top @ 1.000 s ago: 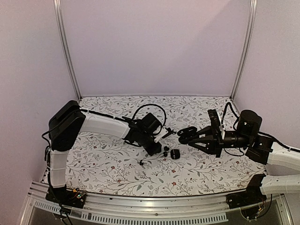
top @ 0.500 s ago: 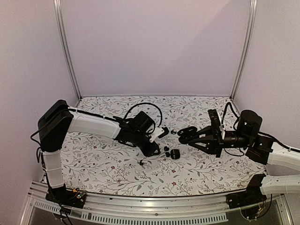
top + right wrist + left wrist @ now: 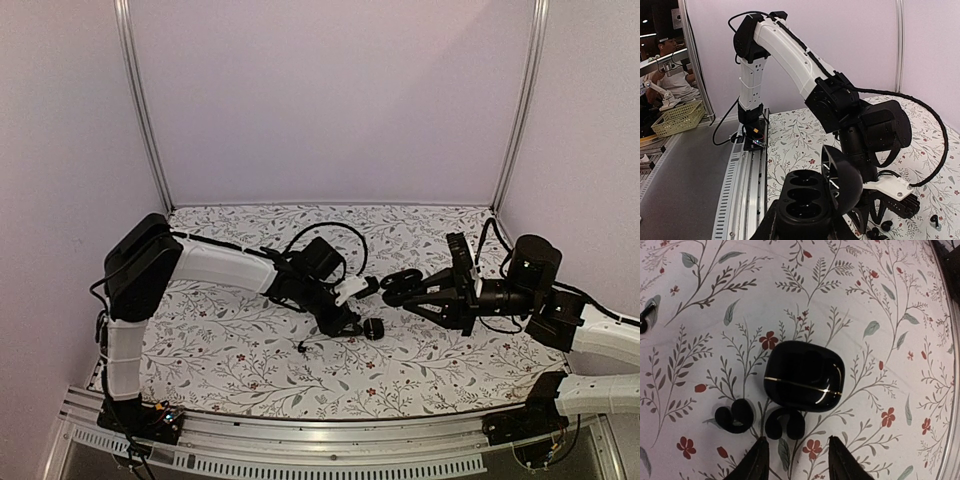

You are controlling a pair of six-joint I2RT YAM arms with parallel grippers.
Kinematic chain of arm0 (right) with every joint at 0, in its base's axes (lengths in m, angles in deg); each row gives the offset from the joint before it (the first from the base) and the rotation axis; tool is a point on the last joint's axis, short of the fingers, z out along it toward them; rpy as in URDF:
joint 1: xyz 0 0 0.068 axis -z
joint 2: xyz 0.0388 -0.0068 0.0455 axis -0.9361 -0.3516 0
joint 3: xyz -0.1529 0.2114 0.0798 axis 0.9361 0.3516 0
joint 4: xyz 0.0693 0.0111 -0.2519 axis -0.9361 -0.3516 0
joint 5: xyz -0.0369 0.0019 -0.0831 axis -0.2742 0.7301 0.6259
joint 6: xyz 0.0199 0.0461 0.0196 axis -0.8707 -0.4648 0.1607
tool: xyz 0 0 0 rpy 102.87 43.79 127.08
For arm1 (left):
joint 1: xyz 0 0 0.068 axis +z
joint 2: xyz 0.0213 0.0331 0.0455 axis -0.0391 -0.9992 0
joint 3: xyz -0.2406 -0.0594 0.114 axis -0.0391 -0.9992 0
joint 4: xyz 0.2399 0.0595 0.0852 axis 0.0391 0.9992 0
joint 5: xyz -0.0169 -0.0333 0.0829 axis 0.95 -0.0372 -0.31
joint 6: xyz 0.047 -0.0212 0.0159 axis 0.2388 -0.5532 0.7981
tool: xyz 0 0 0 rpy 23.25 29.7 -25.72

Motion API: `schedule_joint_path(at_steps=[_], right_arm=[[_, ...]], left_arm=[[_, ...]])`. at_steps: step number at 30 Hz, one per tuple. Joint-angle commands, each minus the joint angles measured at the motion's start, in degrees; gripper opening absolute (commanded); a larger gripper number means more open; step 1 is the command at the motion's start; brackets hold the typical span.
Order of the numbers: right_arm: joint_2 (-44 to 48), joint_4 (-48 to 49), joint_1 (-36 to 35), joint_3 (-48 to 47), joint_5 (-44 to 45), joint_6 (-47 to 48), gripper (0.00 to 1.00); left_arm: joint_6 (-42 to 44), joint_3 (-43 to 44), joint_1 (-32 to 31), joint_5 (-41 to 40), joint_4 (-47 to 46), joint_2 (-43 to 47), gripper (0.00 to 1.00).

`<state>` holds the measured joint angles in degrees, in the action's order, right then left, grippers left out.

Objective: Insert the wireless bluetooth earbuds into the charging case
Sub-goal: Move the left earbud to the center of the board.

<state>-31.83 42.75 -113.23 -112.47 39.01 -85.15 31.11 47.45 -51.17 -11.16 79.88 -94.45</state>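
In the left wrist view, two black C-shaped wireless bluetooth earbuds (image 3: 733, 416) (image 3: 785, 423) lie on the floral cloth just in front of a closed black case (image 3: 804, 376) with a gold seam. My left gripper (image 3: 797, 460) hangs above them, open, its fingertips (image 3: 759, 460) empty and apart from both buds. In the top view it is the left gripper (image 3: 346, 318) beside that closed case (image 3: 373, 329). My right gripper (image 3: 802, 227) is shut on the charging case (image 3: 802, 200), held above the table with its lid (image 3: 842, 182) open and its wells empty; the top view shows this charging case (image 3: 399, 284) too.
Another small earbud (image 3: 644, 320) lies at the left edge of the left wrist view, and a small black piece (image 3: 302, 346) rests near the left gripper. The left arm (image 3: 790, 55) stands close in front of the right gripper. Metal rail (image 3: 300, 440) runs along the near table edge.
The left gripper has opened wider and shifted right, over the earbuds beside the closed case. The right gripper and its open case have stayed still.
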Motion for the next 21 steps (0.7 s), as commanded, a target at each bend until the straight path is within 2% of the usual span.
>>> schedule_joint_path(at_steps=[1,10,17,21], right_arm=[[1.1,0.8,0.3,0.7,0.8,-0.1,0.11],[1.3,0.7,0.3,0.7,1.0,0.0,0.11],[1.4,0.6,0.3,0.6,1.0,-0.3,0.11],[1.6,0.4,0.3,0.6,1.0,-0.4,0.11]], left_arm=[[2.6,2.3,-0.4,-1.9,1.8,-2.5,0.40],[4.5,6.2,-1.3,-4.3,3.8,-6.3,0.38],[4.9,8.5,-2.4,-11.4,6.5,-8.3,0.32],[3.4,6.3,-2.4,-14.9,7.2,-6.5,0.27]])
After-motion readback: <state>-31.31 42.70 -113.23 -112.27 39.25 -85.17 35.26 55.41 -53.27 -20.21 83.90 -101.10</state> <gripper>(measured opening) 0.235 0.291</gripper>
